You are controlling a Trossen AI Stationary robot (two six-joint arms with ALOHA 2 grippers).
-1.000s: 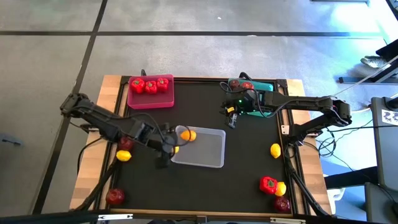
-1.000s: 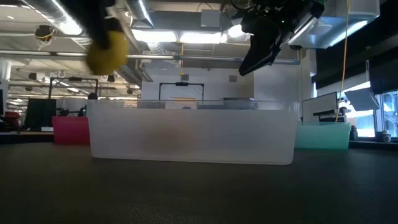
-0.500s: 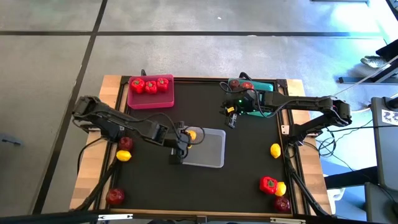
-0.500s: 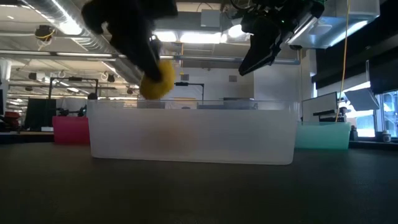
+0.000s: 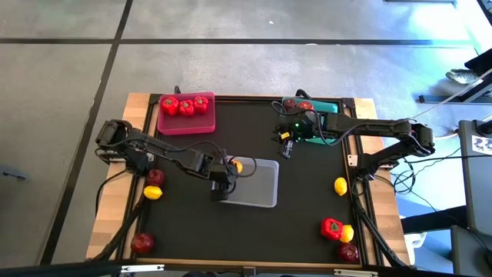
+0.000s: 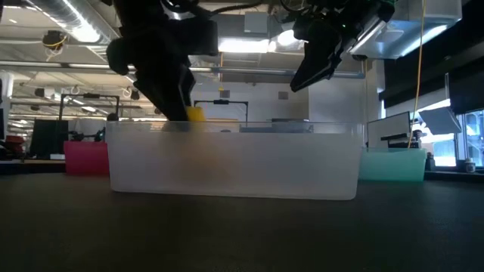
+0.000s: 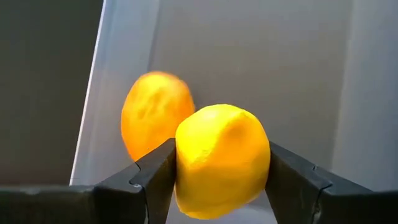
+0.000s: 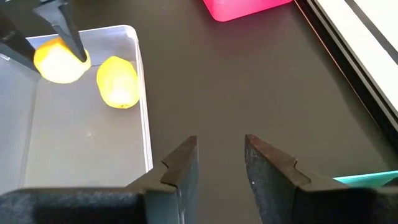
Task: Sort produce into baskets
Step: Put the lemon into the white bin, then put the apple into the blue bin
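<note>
My left gripper (image 5: 224, 178) is shut on a yellow lemon (image 7: 222, 157) and hangs over the left end of the translucent grey-white basket (image 5: 261, 192). A second lemon (image 7: 153, 112) lies on that basket's floor just beyond it. In the low view the held lemon (image 6: 194, 113) sits at the height of the basket's rim. The pink basket (image 5: 187, 121) at the far left holds three red peppers (image 5: 186, 105). My right gripper (image 5: 286, 148) hangs open and holds nothing, in front of the teal basket (image 5: 327, 107). My left gripper pinches the lemon between its two fingers, which sit on two opposite sides of it (image 7: 184, 171). The fingers (image 8: 67, 30) slant down into the basket from the table's left side. Whether the lemon touches the basket floor, I cannot tell.
Loose on the left lie an apple (image 5: 155, 177), a lemon (image 5: 154, 192) and another apple (image 5: 142, 242). On the right lie a lemon (image 5: 340, 185), a pepper (image 5: 332, 228), a lemon (image 5: 348, 231) and an apple (image 5: 348, 251). An apple (image 5: 305, 106) sits in the teal basket.
My left gripper has carried the lemon toward the table's right edge and down, from left of the translucent basket to inside its left end. The lemon has sunk from well above the rim to rim height. The gripper stays shut on it.
</note>
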